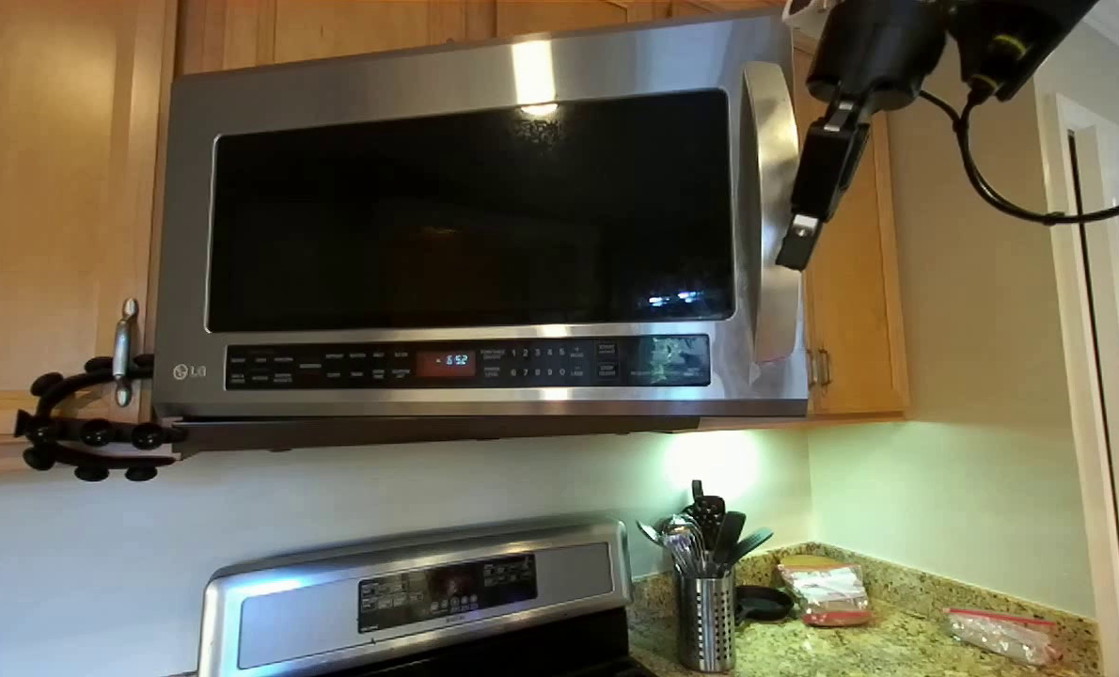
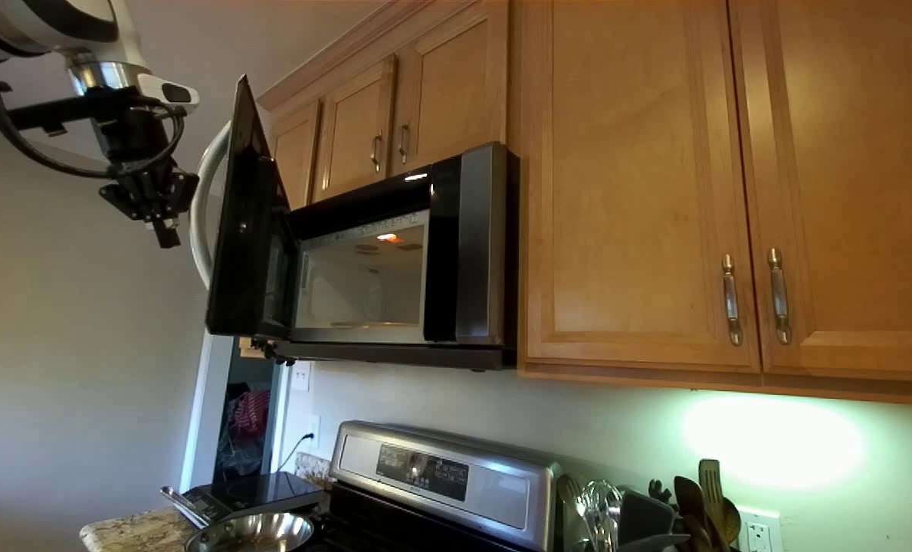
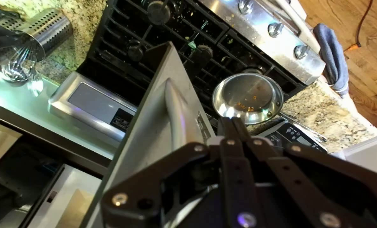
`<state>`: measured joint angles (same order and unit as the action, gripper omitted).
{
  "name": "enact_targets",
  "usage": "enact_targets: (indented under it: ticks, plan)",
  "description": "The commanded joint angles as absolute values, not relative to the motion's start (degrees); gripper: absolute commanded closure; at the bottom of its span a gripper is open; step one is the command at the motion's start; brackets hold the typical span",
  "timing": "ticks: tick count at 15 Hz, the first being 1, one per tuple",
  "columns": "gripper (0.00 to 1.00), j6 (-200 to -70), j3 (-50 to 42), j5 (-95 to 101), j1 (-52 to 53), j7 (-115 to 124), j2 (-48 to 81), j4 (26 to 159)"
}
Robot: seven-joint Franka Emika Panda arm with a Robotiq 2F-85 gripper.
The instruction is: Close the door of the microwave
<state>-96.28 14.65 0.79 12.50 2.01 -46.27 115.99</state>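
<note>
While the microwave has its door open in front of it, a closing push is judged at risk: pressure on the handle may skid, owing to its curve, or the pincer, forward of the microwave, may lodge behind that handle. Whether the two touch is not determinable. Only the wrist view clearly shows the fingertips pressed together, gripping nothing; the lit clock is legible only in an exterior view.
</note>
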Motion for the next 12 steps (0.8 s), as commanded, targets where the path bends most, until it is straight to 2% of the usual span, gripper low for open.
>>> enact_targets:
  ticks: [1,8,12]
  plan:
    - [1.00,-98.8,10.9,2.8,10.9,-1.1,-47.0,118.1]
    - [1.00,-108.1,6.1,6.1,7.2,-2.6,-47.5,121.6]
    - [1.00,-110.3,7.4,6.8,6.9,-1.0,-49.9,125.9]
